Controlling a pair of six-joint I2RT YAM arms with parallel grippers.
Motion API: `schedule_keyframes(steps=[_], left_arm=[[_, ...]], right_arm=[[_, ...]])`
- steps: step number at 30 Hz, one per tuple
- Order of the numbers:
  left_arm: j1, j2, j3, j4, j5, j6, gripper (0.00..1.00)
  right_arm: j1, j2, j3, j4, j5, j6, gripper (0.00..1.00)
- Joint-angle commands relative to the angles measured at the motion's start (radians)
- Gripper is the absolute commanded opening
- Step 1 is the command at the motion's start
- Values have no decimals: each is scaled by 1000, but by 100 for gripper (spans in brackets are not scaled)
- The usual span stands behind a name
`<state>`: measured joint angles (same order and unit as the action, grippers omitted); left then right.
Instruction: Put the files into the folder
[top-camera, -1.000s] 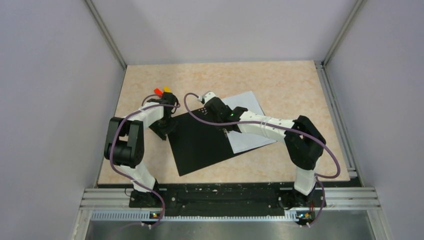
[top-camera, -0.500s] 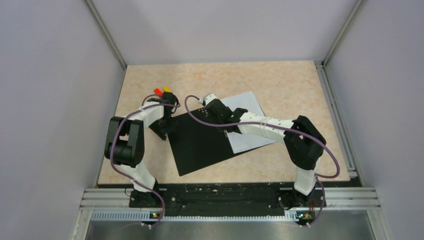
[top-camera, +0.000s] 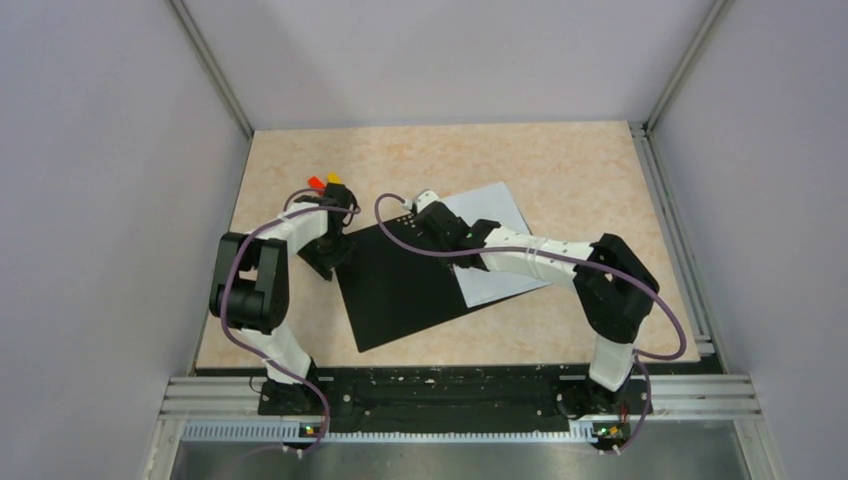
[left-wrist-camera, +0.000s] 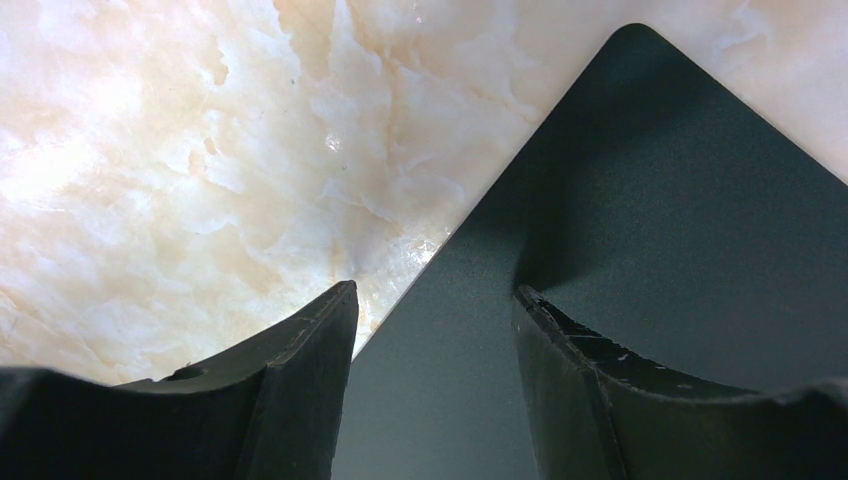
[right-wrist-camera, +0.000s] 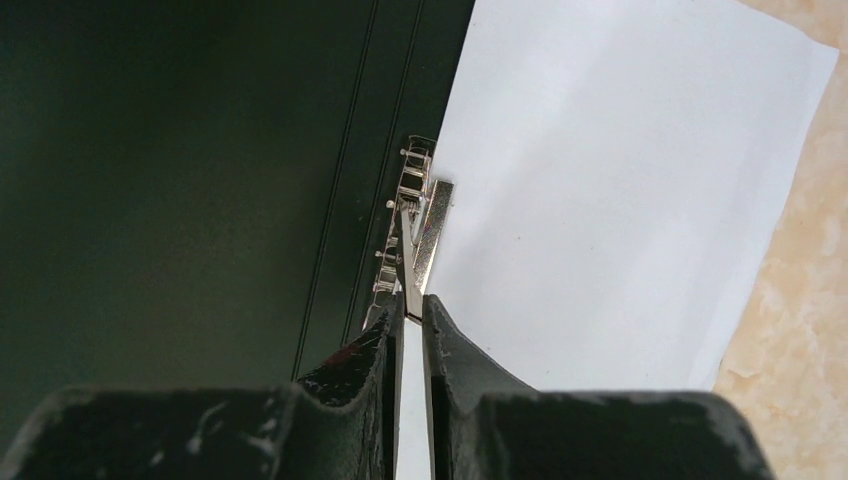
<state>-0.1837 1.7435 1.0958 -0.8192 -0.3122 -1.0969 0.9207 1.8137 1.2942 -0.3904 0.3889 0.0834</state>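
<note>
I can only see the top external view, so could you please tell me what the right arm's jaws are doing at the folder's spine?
Observer: On the right gripper, the jaws are pinched on the raised lever of the metal clip.
Operator: Thanks. Is a sheet at the clip?
Observer: One white sheet lies with its edge against the clip; whether it is tucked under, I cannot tell.
Operator: And the left arm?
Observer: The left gripper has open jaws straddling the folder cover's edge near a corner, one over the table.
</note>
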Motion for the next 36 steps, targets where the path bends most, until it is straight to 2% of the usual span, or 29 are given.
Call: schedule_keyframes(steps=[1,12,19,36], left_arm=[[12,71,-22,43,-25,-14,64],[15,74,-21,41,-21,-15,64],[18,74,-20,41,-18,-17,64],[23,77,-17,42,-6,-17,64]], right_arm=[[13,-60,-16,5,22,20,11],[12,-64,-55,12,14,45,7],[12,-67,-81,8,18,62,0],[12,-58,-144,3,15,94,0]])
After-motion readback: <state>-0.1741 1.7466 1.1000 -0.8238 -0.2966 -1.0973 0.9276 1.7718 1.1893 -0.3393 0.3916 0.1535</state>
